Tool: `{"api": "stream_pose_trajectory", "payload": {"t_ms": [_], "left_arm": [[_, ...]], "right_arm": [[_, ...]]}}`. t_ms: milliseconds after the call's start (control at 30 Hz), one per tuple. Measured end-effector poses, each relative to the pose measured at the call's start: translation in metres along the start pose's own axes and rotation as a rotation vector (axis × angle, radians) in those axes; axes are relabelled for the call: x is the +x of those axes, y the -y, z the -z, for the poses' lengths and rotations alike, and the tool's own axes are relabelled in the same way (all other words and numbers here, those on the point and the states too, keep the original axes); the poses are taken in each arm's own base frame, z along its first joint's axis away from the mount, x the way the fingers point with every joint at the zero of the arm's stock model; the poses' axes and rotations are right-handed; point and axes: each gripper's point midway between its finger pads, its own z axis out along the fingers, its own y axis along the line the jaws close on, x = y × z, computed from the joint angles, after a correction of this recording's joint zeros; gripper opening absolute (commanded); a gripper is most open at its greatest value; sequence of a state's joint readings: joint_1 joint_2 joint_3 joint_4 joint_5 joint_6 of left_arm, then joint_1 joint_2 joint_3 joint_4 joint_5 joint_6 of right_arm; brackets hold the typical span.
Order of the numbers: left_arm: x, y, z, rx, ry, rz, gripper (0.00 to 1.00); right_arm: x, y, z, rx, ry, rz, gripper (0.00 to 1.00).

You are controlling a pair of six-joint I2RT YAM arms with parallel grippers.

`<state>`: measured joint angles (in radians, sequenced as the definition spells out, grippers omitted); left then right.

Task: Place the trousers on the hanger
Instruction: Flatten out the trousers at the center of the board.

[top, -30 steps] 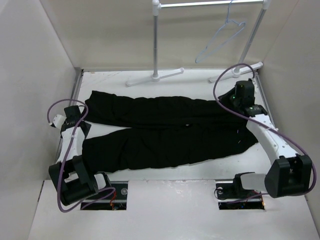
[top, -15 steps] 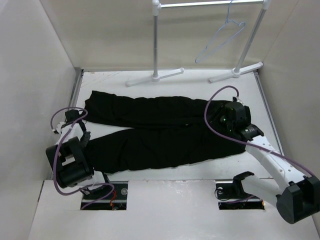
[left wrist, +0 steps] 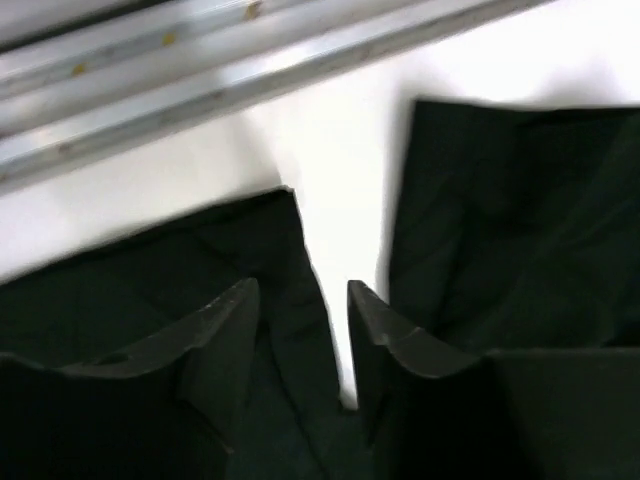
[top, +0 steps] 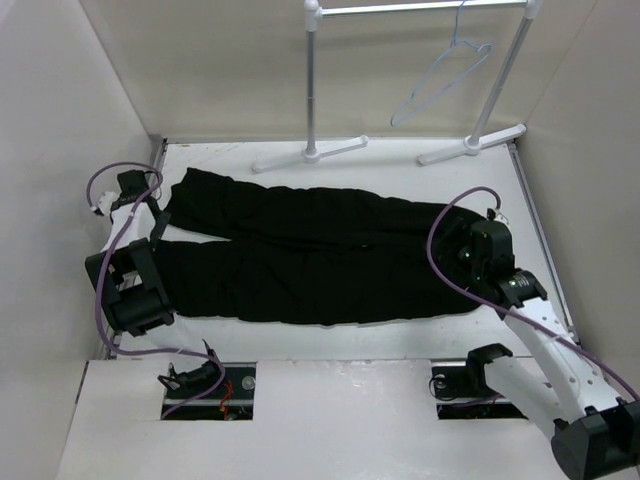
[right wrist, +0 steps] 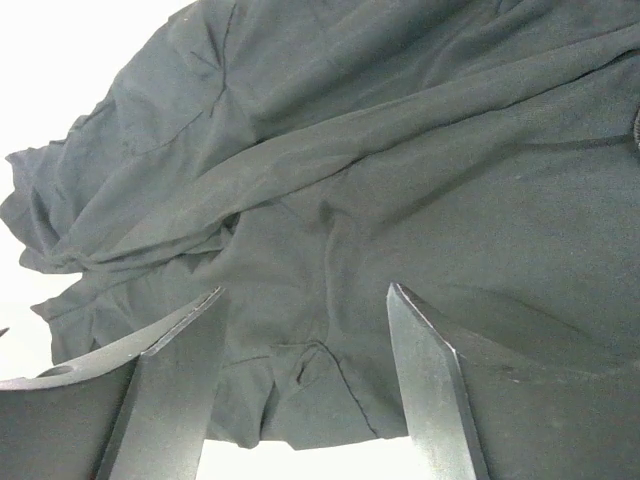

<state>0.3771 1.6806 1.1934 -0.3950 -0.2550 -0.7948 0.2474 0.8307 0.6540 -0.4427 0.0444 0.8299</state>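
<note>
The left arm [top: 132, 290], black and white with a purple cable, is folded up tight, with its big black elbow low and its wrist reaching toward the back. Its black two-finger tool [left wrist: 303, 290] points down, fingers a little apart, gripping nothing. The right arm [top: 545, 335] stretches away from its base. Its black two-finger tool [right wrist: 305, 290] sits low, fingers spread wide, gripping nothing.

top: above-behind, looking down | wrists: close, downward | shared: trousers [top: 300, 265], probably (left blurry)
</note>
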Motion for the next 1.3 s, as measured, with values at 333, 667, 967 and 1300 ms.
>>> {"api": "stream_pose_trajectory", "payload": {"t_ms": [333,667,967,1300], "left_arm": [[0.033,-0.075,0.064,0.005,0.013,0.028,0.42],[0.071,-0.182,0.080,-0.143,0.019,0.158,0.49],[0.089,-0.201,0.052,-0.194,-0.043,0.261,0.47],[0.081,-0.180,0.022,-0.139,-0.047,0.302,0.06]], "right_arm": [[0.003,-0.006,0.022,-0.064,-0.003,0.030,0.17],[0.054,-0.016,0.033,-0.145,-0.168,0.131,0.54],[0.075,-0.017,0.039,-0.182,-0.247,0.169,0.65],[0.049,0.006,0.042,-0.109,-0.150,0.073,0.63]]}}
